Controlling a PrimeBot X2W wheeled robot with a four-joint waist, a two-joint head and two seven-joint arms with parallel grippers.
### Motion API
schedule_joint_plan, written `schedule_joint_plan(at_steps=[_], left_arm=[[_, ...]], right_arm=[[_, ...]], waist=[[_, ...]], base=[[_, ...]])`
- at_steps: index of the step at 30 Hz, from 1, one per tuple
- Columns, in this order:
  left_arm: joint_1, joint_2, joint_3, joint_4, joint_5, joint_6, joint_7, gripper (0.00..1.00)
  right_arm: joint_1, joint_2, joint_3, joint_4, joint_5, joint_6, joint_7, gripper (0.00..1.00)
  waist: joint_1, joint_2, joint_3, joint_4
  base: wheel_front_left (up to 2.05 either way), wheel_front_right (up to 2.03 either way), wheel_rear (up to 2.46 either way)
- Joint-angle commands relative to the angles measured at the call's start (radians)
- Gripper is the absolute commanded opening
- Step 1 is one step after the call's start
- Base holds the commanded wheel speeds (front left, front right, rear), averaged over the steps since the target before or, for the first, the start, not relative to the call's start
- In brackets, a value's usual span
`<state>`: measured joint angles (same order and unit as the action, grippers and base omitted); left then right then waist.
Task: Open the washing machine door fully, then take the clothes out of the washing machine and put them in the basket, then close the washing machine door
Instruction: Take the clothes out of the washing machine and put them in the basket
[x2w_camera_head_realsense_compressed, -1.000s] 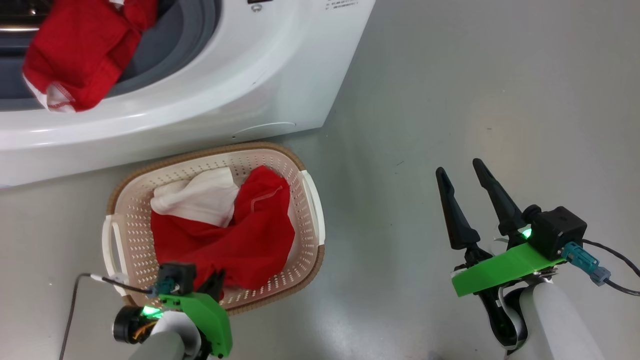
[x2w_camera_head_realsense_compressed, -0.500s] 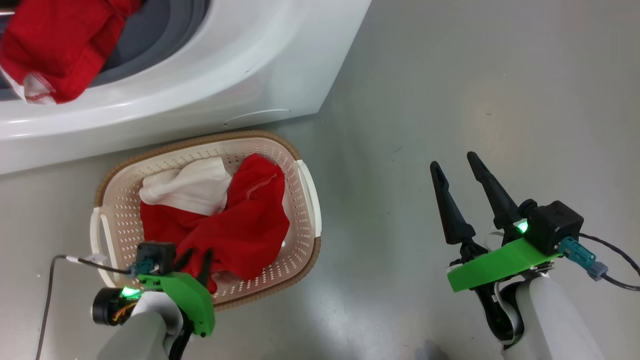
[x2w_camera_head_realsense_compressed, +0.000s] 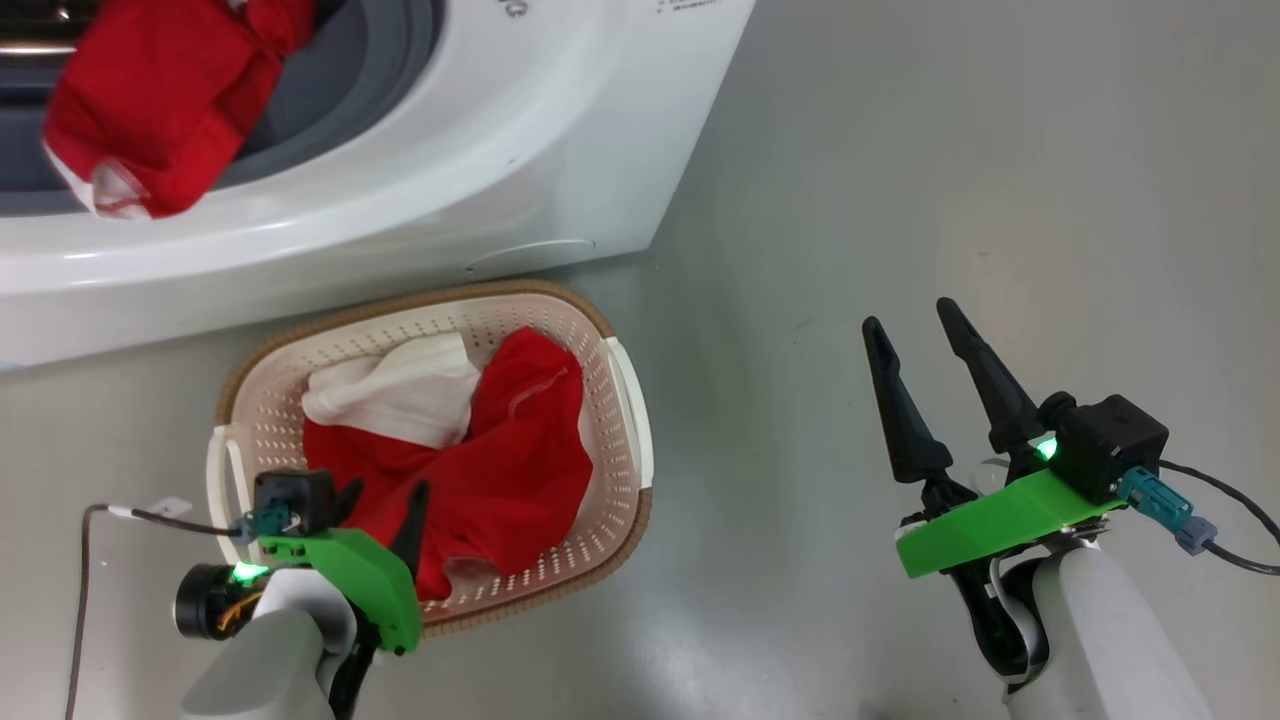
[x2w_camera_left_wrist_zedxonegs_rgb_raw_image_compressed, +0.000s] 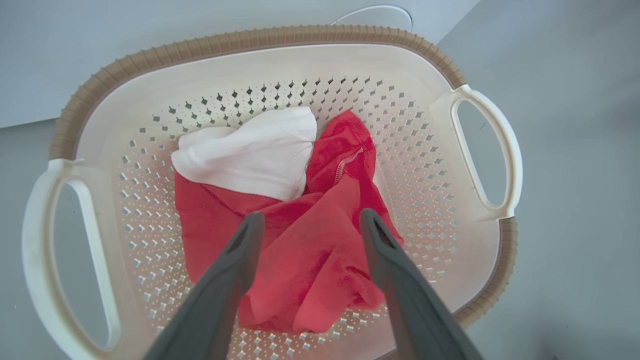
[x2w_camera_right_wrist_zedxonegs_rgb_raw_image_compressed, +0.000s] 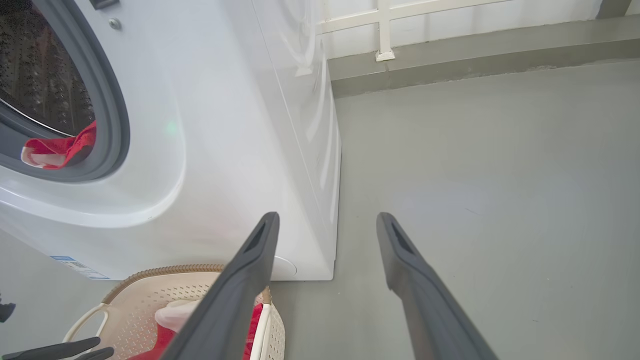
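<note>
The basket (x2w_camera_head_realsense_compressed: 420, 300) stands on the floor just in front of the washing machine (x2w_camera_head_realsense_compressed: 520, 130). A red and white garment (x2w_camera_head_realsense_compressed: 500, 480) lies loose inside it. My left gripper (x2w_camera_head_realsense_compressed: 385, 495) hovers over the basket's near side, open, its fingers (x2w_camera_left_wrist_zedxonegs_rgb_raw_image_compressed: 240, 260) straddling the red cloth (x2w_camera_left_wrist_zedxonegs_rgb_raw_image_compressed: 310, 250) without pinching it. More of the red clothes (x2w_camera_head_realsense_compressed: 130, 110) hang over the grey gasket at the drum mouth (x2w_camera_right_wrist_zedxonegs_rgb_raw_image_compressed: 60, 147). My right gripper (x2w_camera_head_realsense_compressed: 907, 315) is open and holds nothing, above bare floor to the right. The washing machine door is out of view.
Grey floor (x2w_camera_head_realsense_compressed: 950, 150) stretches right of the washer and basket. A wall with a low kerb (x2w_camera_right_wrist_zedxonegs_rgb_raw_image_compressed: 450, 55) runs behind the machine. The left wrist's cable (x2w_camera_head_realsense_compressed: 90, 560) trails on the floor beside the basket.
My left gripper has gone from shut on the red garment to open, leaving the garment in the basket. The head camera swayed a little. The right arm barely moved.
</note>
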<state>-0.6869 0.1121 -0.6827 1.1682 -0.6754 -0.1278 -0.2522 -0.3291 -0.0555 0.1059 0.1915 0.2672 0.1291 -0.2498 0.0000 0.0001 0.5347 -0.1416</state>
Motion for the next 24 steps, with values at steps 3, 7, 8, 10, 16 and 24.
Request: schedule_joint_plan(at_steps=[3, 7, 8, 10, 16, 24], left_arm=[[0.012, 0.034, 0.039, -0.031, -0.007, -0.003, -0.009, 1.0], [0.025, 0.043, 0.071, -0.072, 0.005, -0.003, -0.009, 1.0], [0.03, 0.045, 0.082, -0.083, 0.008, -0.003, -0.009, 1.0], [0.039, 0.05, 0.105, -0.105, 0.019, -0.003, -0.009, 1.0], [0.085, 0.065, 0.208, -0.182, 0.069, -0.003, -0.009, 1.0], [0.171, 0.074, 0.37, -0.323, 0.179, 0.012, -0.01, 1.0]], right_arm=[[0.026, 0.005, 0.016, -0.014, 0.006, 0.002, -0.012, 1.0], [0.036, 0.005, 0.012, -0.005, -0.001, 0.002, -0.012, 1.0], [0.039, 0.005, 0.011, -0.003, -0.002, 0.002, -0.012, 1.0], [0.045, 0.005, 0.011, 0.0, -0.005, 0.002, -0.012, 1.0], [0.072, 0.005, 0.005, 0.014, -0.015, 0.002, -0.012, 1.0], [0.114, 0.005, -0.004, 0.026, -0.032, 0.002, -0.012, 1.0]], waist=[[0.0, -0.0001, -0.034, 0.018], [0.0, -0.0001, -0.066, 0.03], [0.0, -0.0001, -0.074, 0.033], [0.0, -0.0001, -0.09, 0.037], [0.0, -0.0001, -0.148, 0.052], [0.0, -0.0001, -0.221, 0.069]], base=[[0.0, 0.0, 0.0], [0.0, 0.0, 0.0], [0.0, 0.0, 0.0], [0.0, 0.0, 0.0], [0.0, 0.0, 0.0], [0.0, 0.0, 0.0]])
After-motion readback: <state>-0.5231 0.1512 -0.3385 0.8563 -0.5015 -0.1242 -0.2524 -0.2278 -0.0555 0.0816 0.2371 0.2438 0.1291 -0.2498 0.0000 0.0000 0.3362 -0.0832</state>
